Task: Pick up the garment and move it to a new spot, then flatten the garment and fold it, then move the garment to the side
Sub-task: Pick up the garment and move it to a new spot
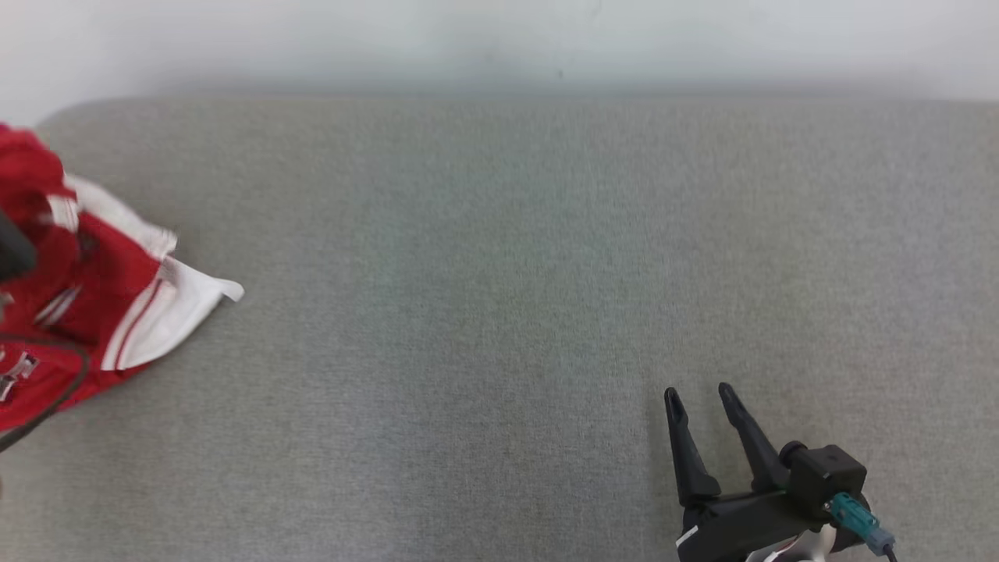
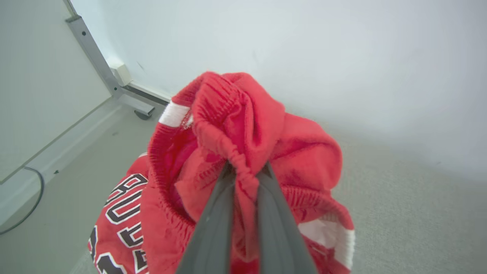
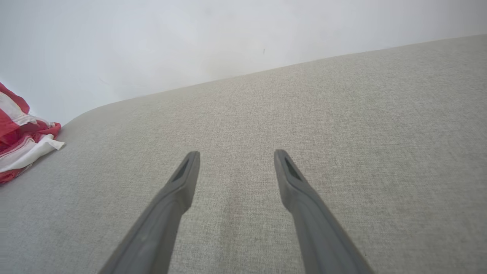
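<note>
My left gripper pinches the red shorts at the left edge of the table, right gripper spread wide, empty; moving, flattening and folding are all left to do.

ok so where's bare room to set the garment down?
Free: the grey surface right of the garment, from the back wall to the near edge, including ahead of the open right gripper. Crowded at the far left, where the garment is bunched up, pinched in the shut left gripper.
</note>
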`<state>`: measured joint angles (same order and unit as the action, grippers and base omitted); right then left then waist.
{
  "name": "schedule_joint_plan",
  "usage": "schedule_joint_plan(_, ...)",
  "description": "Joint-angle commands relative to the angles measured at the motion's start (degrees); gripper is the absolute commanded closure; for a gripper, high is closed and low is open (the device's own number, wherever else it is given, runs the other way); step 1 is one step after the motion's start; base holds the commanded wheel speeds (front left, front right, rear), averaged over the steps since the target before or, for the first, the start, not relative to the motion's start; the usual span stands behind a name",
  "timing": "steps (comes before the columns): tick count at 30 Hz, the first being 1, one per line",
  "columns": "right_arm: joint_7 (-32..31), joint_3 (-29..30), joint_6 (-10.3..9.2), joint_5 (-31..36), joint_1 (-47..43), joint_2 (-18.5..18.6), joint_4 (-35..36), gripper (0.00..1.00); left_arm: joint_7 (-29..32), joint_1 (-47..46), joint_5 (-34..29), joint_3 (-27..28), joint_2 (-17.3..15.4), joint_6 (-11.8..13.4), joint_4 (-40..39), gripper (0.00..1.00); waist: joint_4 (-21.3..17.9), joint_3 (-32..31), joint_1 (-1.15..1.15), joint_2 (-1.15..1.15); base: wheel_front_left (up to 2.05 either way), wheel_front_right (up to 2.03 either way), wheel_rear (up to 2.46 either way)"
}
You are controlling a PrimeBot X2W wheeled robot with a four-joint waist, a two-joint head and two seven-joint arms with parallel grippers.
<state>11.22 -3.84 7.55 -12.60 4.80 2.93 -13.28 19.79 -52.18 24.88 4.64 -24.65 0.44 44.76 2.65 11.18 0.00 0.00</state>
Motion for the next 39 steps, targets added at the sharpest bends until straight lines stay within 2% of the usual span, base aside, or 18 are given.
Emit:
schedule_joint_plan(1, 0.5, -0.2, -0.12, -0.5, 0.3, -0.1, -0.4, 0.0, -0.5, 0.1, -0.1, 0.0, -0.3, -0.3, -1.1, 1.0, 1.3, -3.3, 0.0, 0.0, 0.0, 0.0, 0.0)
schedule_joint_plan(6, 2.1, -1.0, -0.12, -2.5, 0.7, -0.1, -3.3, 0.0, -0.1, -0.8, 1.1, -0.7, 0.6, -1.7, -9.3, 1.0, 0.5, -6.8, 0.0, 0.0, 0.0, 0.0, 0.0)
schedule_joint_plan(11, 3.1, -0.7, -0.12, -3.6, 0.6, -0.1, -5.4, 0.0, 0.8, -1.4, 2.4, -2.5, 2.9, -3.9, -17.2, 1.0, -2.5, -9.7, 0.0, 0.0, 0.0, 0.0, 0.0)
schedule_joint_plan(20, 3.7, 1.7, -0.12, -2.4, 1.1, -0.1, -6.6, 0.0, 1.6, 0.9, 4.3, -9.3, 10.3, -5.8, -29.2, 1.0, -12.2, -10.7, 0.0, 0.0, 0.0, 0.0, 0.0)
schedule_joint_plan(23, 3.8, 1.7, -0.12, -2.1, 1.9, -0.1, -5.6, 0.0, 1.6, 2.9, 3.2, -11.9, 12.0, -5.6, -31.8, 1.0, -16.9, -9.2, 0.0, 0.0, 0.0, 0.0, 0.0)
schedule_joint_plan(27, 3.9, 1.9, -0.12, -2.5, 2.0, -0.1, -5.6, 0.0, -0.1, 6.7, 2.0, -14.2, 14.1, -5.0, -31.9, 1.0, -20.6, -7.3, 0.0, 0.0, 0.0, 0.0, 0.0)
schedule_joint_plan(31, 3.9, 1.4, -0.12, -3.2, 2.5, -0.1, -5.6, 0.0, -1.4, 10.3, 1.3, -17.0, 15.9, -5.1, -28.6, 1.0, -22.9, -5.4, 0.0, 0.0, 0.0, 0.0, 0.0)
schedule_joint_plan(33, 3.9, 1.0, -0.12, -3.3, 2.7, -0.1, -5.6, 0.0, -1.8, 11.0, 0.6, -17.7, 16.0, -5.2, -27.3, 1.0, -23.3, -5.1, 0.0, 0.0, 0.0, 0.0, 0.0)
schedule_joint_plan(34, 3.9, 0.6, -0.12, -3.6, 3.1, -0.1, -5.4, 0.0, -2.6, 12.6, 0.9, -19.2, 17.4, -5.4, -24.2, 1.0, -23.9, -4.4, 0.0, 0.0, 0.0, 0.0, 0.0)
schedule_joint_plan(39, 4.0, -0.2, -0.12, -4.1, 3.4, -0.1, -5.4, 0.0, -4.5, 14.7, 1.2, -21.5, 19.0, -5.6, -17.0, 1.0, -24.1, -3.6, 0.0, 0.0, 0.0, 0.0, 0.0)
